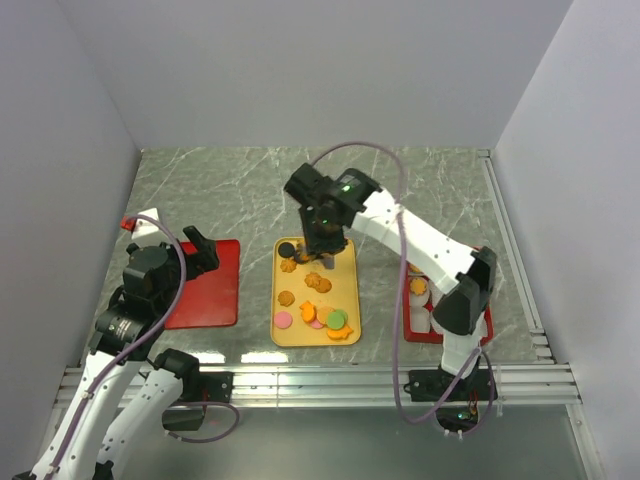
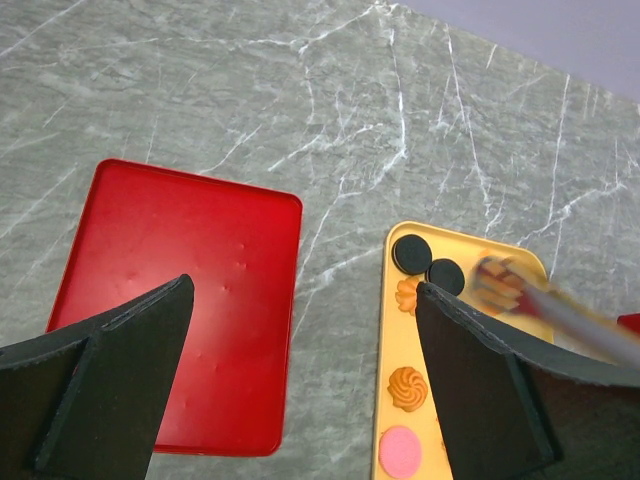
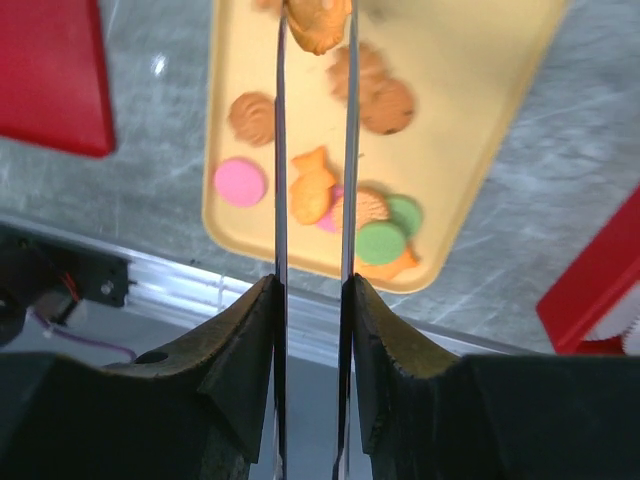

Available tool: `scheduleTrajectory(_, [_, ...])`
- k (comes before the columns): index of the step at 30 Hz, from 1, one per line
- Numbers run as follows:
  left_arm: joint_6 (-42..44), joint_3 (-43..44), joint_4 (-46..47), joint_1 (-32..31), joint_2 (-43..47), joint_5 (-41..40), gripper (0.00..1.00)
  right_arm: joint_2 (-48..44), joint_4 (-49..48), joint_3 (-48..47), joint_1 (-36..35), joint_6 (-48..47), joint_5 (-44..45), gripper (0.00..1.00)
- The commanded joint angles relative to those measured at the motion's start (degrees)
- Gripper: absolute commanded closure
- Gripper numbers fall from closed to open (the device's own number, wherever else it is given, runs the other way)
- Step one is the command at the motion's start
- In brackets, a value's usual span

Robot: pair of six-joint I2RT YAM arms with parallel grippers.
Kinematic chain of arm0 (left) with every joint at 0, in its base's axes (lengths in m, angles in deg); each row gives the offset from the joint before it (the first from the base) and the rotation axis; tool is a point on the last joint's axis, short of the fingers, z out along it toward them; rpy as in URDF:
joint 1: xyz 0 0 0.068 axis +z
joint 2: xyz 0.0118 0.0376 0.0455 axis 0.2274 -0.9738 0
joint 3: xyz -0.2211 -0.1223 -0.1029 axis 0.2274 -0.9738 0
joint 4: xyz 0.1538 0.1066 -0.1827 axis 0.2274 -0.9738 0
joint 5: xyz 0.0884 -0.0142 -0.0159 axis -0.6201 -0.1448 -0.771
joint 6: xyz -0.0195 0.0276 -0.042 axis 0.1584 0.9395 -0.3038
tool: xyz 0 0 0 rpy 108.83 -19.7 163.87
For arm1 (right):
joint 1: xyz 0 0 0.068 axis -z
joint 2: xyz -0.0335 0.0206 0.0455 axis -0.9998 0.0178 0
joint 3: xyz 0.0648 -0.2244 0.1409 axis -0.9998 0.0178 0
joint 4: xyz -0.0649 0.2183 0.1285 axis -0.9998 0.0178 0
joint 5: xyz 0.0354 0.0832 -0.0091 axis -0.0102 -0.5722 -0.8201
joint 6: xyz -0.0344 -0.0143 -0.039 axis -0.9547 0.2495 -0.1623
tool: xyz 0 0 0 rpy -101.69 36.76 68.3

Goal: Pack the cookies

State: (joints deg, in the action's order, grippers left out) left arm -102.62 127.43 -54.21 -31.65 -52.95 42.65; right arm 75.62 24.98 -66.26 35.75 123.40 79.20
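Note:
Several cookies (image 1: 318, 312) lie on a yellow tray (image 1: 346, 278) in the middle of the table: orange and brown ones, a pink one (image 3: 240, 182), green ones (image 3: 381, 241) and two black rounds (image 2: 408, 252). My right gripper (image 1: 326, 262) hangs over the tray's far half. Its thin metal fingers (image 3: 280, 150) are shut on an orange-brown cookie (image 3: 318, 25) held just above the tray. My left gripper (image 2: 305, 300) stands wide open with nothing in it, above an empty red tray (image 2: 180, 300).
A second red tray (image 1: 412, 322) with white paper cups (image 1: 421, 317) and a few cookies sits at the right, under the right arm. An aluminium rail (image 1: 320, 380) runs along the near table edge. Grey walls close in both sides.

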Motion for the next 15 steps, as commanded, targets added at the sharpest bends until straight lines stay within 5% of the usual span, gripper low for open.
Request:
scheduleTrajectory(1, [0.3, 0.1, 2.1, 0.3, -0.4, 1.0, 0.01, -8.1, 5.7, 1.9, 5.1, -0.6, 3.4, 0.63])
scheduleTrajectory(15, [0.6, 0.0, 2.5, 0.2, -2.4, 2.2, 0.01, -34.6, 5.6, 24.9, 29.7, -6.3, 9.3, 0.63])
